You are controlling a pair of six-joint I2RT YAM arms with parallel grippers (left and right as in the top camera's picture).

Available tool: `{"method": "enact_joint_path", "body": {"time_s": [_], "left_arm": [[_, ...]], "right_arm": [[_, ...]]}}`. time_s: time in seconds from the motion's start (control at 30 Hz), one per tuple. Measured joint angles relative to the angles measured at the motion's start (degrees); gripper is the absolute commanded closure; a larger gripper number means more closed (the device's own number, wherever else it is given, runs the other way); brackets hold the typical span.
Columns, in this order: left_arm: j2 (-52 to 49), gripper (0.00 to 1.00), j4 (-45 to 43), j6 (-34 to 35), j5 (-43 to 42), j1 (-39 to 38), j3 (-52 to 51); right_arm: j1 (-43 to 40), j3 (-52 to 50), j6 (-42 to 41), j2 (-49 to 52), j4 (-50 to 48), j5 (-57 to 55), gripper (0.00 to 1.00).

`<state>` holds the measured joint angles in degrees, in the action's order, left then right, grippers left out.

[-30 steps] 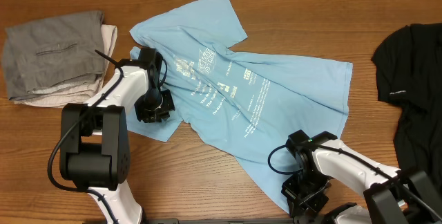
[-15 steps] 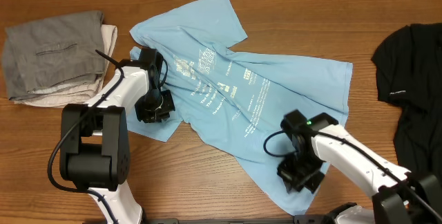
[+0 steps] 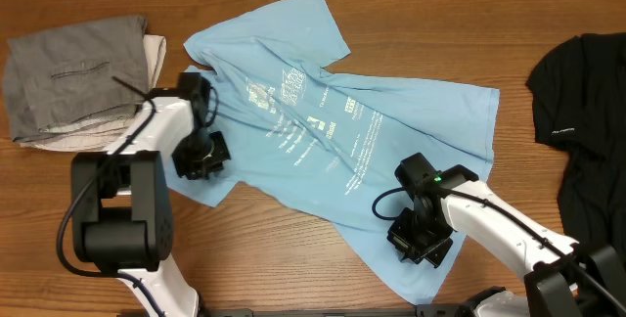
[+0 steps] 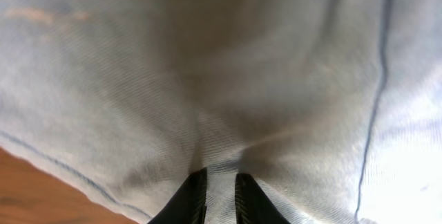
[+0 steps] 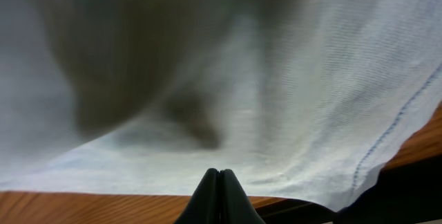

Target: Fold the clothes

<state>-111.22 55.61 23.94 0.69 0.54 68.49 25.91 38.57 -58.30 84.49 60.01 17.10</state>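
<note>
The clothes, a light blue T-shirt (image 3: 391, 112) with white print facing up, lie spread diagonally across the wooden table. My left gripper (image 3: 199, 153) is at the shirt's lower left edge. In the left wrist view it (image 4: 221, 177) is slightly open around a fold of the pale cloth (image 4: 276, 79). My right gripper (image 3: 421, 239) is over the shirt's lower right part, near the hem. In the right wrist view its fingers (image 5: 219, 173) are pressed together at the edge of the fabric (image 5: 297, 92), and no cloth shows between them.
A folded grey garment (image 3: 78, 77) on a beige one (image 3: 155, 58) lies at the back left. A black garment (image 3: 587, 102) is draped at the right edge. Bare wood (image 3: 274, 249) runs along the table's front.
My left gripper has shifted left, pulling the shirt's lower left flap with it. My right gripper has come up from the table's front edge onto the shirt's lower part.
</note>
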Motion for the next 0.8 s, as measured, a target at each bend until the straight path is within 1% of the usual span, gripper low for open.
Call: {"method": "enact_joint_path", "body": {"time_s": [0.17,0.37,0.53,0.6,0.8], "left_arm": [[-0.02,0.83,1.57,0.17,0.81,2.49,-0.28],[-0.02,0.82,1.64,0.20,1.16,2.56,-0.33],[-0.02,0.81,1.62,0.17,1.29,2.56,-0.33],[-0.02,0.81,1.62,0.17,1.33,2.56,-0.35],[0.00,0.81,1.55,0.17,1.33,2.56,-0.37]], "right_arm": [[0.00,-1.42,-0.26,0.00,-0.79,-0.28,0.96],[-0.04,-4.04,-2.78,-0.46,-4.66,-0.52,0.96],[-0.04,-4.50,-3.63,-0.96,-4.42,0.50,0.96],[-0.04,-4.63,-3.82,-0.92,-2.84,0.90,0.96],[-1.73,-6.45,-4.11,-0.42,6.91,-0.42,0.96]]}}
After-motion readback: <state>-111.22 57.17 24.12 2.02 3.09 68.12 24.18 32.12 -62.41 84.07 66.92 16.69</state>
